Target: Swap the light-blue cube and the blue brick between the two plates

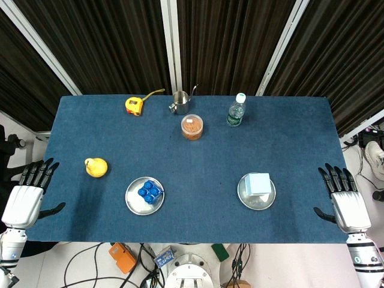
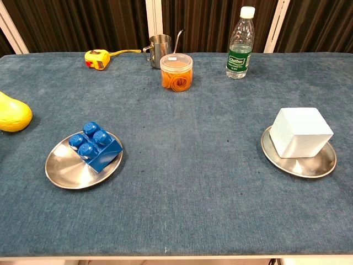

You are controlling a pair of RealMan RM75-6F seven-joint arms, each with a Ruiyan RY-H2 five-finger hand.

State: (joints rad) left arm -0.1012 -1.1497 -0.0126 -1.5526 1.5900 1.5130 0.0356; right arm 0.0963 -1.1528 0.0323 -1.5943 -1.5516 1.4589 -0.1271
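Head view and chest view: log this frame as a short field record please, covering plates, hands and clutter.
left plate: holds brick, studs up
right plate: holds cube
left hand: open, at table's left edge, holding nothing
right hand: open, at table's right edge, holding nothing
swap: not begun
clutter: pear, tape measure, steel cup, jar, bottle

The water bottle [image 2: 240, 43] carries a green label, its white lettering illegible.

- Robot lab, test bench setup
- Blue-clothed table [image 1: 198, 156] against black curtains [image 1: 120, 42]
- Loose cables [image 1: 90, 264] on the floor
- Orange box [image 1: 123, 257] beside them
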